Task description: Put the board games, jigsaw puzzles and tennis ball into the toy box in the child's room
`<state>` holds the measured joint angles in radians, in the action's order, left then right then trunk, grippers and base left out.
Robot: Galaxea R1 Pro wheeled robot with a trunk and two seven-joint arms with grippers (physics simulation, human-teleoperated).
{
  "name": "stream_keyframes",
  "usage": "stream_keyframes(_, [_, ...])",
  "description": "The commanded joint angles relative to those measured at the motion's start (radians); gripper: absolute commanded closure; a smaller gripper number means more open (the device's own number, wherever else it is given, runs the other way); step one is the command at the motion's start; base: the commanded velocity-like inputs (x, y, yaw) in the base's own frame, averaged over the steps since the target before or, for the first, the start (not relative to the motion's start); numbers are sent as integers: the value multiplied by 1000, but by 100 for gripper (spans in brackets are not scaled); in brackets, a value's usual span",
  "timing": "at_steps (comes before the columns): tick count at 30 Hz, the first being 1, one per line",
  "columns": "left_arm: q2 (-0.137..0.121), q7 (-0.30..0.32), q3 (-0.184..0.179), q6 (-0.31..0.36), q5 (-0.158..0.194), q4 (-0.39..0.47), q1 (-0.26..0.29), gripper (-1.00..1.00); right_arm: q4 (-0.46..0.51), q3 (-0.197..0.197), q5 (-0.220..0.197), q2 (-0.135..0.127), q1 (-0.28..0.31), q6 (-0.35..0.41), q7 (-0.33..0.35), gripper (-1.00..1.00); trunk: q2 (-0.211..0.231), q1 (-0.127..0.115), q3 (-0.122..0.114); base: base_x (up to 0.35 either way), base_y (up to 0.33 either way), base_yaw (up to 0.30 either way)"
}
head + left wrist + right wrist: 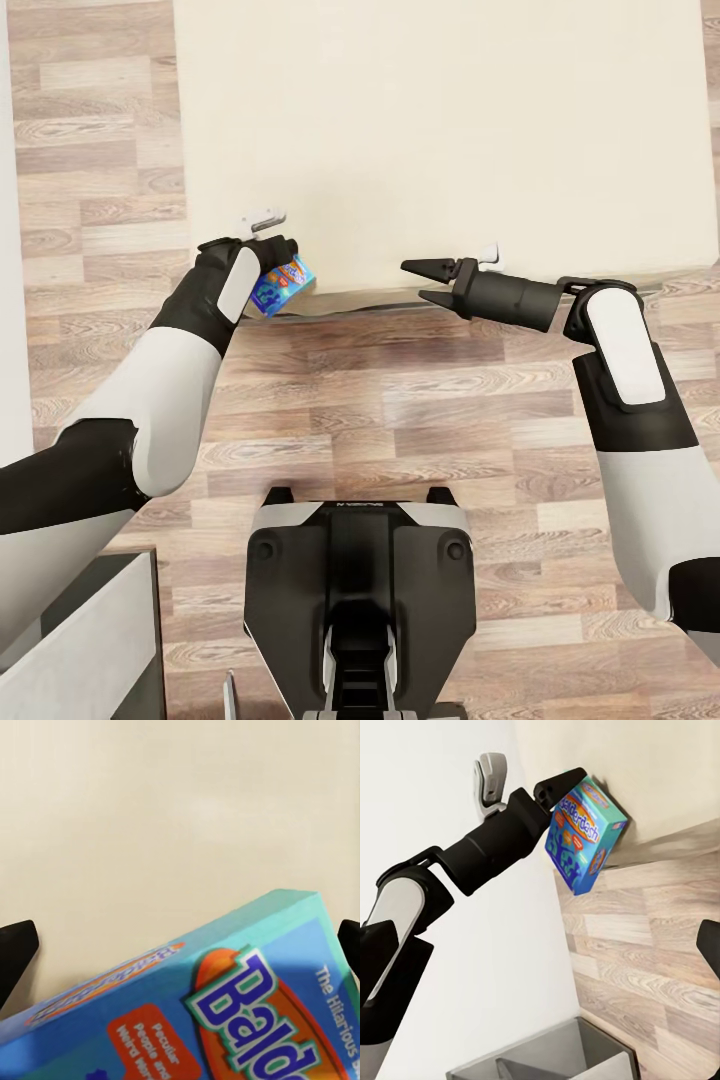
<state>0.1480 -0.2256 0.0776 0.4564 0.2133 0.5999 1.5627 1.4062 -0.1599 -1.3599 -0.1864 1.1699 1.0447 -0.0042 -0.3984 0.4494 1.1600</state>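
Nearest, the robot's dark base sat on the wood plank floor, with a grey bin's corner at the near left. Beyond it, both arms reached toward the near edge of the bed. The left gripper was open around the small blue board game, which rested unheld on the bed right at the mattress's near-left corner. The right gripper hovered empty by that same edge, its jaws apart.

Risk, as I judged it: the box lay at the bed's edge between open fingers, not yet gripped. A knock could tip it off the mattress edge and drop it to the floor. With the toy box nowhere in these views, a long carry looked likely, giving the grip time to slip.

The right wrist view showed the whole box resting on the bed's edge by the left gripper's open fingers, clear of the floor. The left wrist view gave only a close printed face of the game against the beige mattress. The head view showed the far bed surface bare and plain.
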Motion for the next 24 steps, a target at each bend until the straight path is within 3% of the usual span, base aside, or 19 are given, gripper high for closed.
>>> stream_keyframes(1, [1, -6, 3, 4, 11, 1, 0, -100, 0, -1, 0, -1, 1, 2, -1, -100, -2, 1, 1, 0, 0, 0])
stream_keyframes(16, [0, -7, 7, 3, 12, 8, 0, -100, 0, -1, -1, -1, 1, 2, 0, -100, -2, 1, 1, 0, 0, 0])
stream_keyframes(24, [-2, -10, 10, 13, 12, 82, 0, -100, 0, -1, -1, -2, 1, 2, 0, -100, -2, 1, 1, 0, 0, 0])
